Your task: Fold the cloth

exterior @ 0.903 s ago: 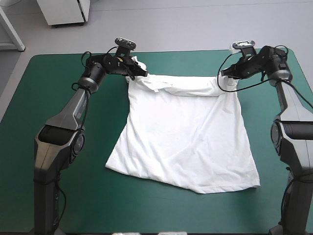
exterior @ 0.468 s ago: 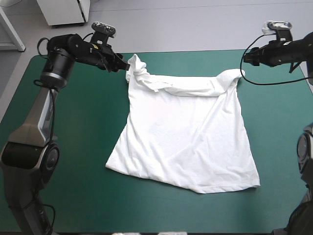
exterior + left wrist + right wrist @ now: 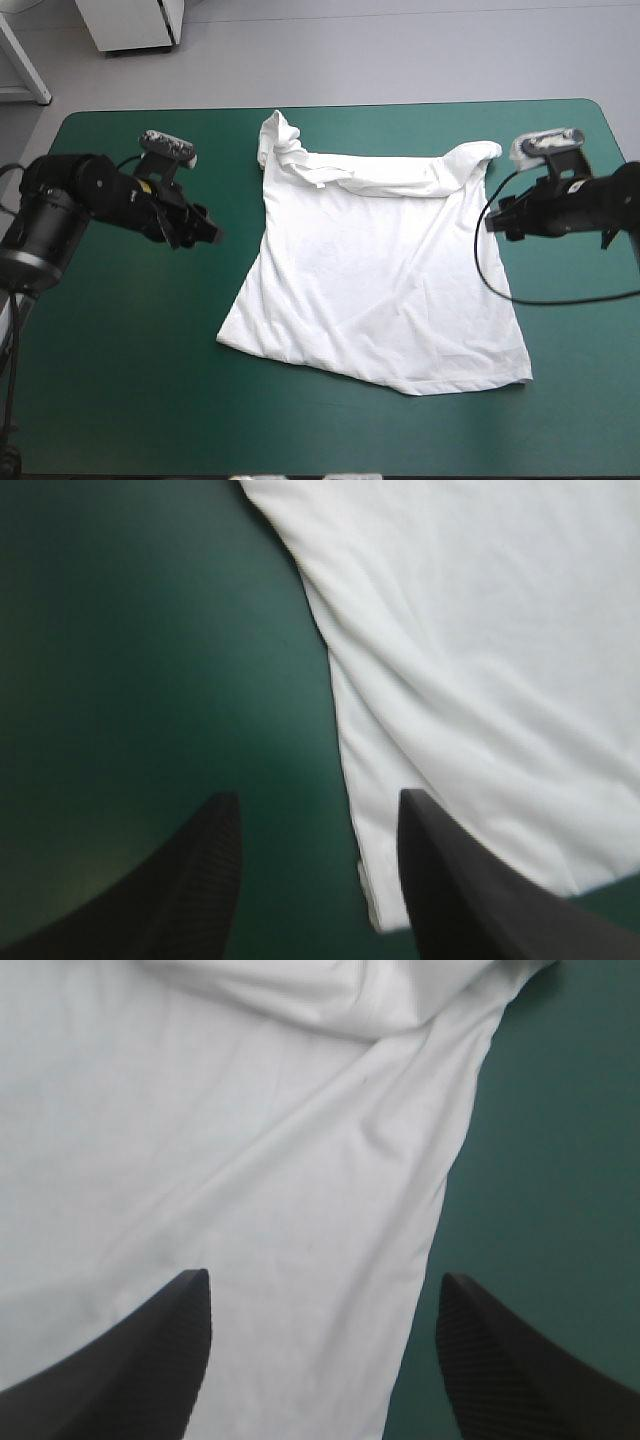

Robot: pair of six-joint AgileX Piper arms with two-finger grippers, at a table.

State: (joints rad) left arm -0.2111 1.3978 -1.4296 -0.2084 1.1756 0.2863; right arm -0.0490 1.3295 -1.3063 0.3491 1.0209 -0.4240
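Observation:
The white T-shirt [image 3: 380, 270] lies spread flat on the teal-green cover, its far edge bunched into a rumpled band [image 3: 370, 175] with a small peak at the far left corner [image 3: 275, 135]. My left gripper [image 3: 208, 232] hovers open beside the shirt's left side, holding nothing. In the left wrist view the T-shirt's [image 3: 480, 660] side edge runs just ahead of the left gripper [image 3: 318, 825]. My right gripper [image 3: 492, 222] is open at the shirt's right side. In the right wrist view the right gripper [image 3: 325, 1295] stands over the T-shirt's [image 3: 230, 1150] right edge.
Bare teal-green cover [image 3: 120, 380] stretches on both sides of the shirt and along the near edge. The shirt's near hem [image 3: 400, 385] lies slanted, closer to the table's front at the right.
Both grippers let go of the shirt's far corners, swung outward, then came toward the near side along the shirt's sides. The released corners now rest on the table.

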